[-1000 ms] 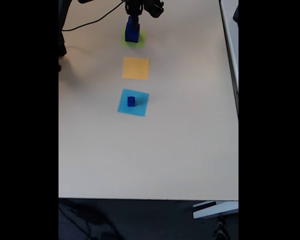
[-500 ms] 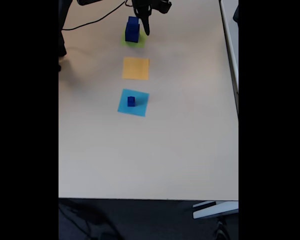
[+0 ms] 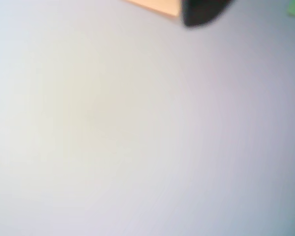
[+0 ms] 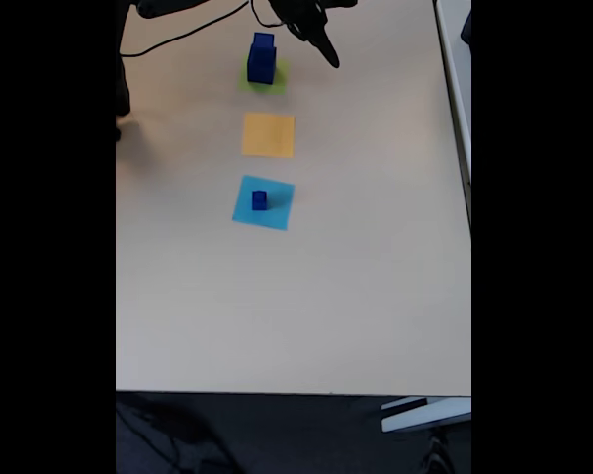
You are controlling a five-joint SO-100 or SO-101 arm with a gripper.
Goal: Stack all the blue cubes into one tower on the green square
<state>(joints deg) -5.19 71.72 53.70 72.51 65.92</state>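
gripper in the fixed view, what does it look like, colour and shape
The gripper is black, with slim fingers tapering to a point. A thin black cable trails from the arm across the table. In the wrist view one finger is a dark, rounded blur.

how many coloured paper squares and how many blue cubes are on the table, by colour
Flat lime-green paper square: 1
Flat orange paper square: 1
Flat light-blue paper square: 1
Dark navy-blue cubes: 3 as far as the fixed view shows, two stacked on the green square and a small one on the light-blue square
Total: 6
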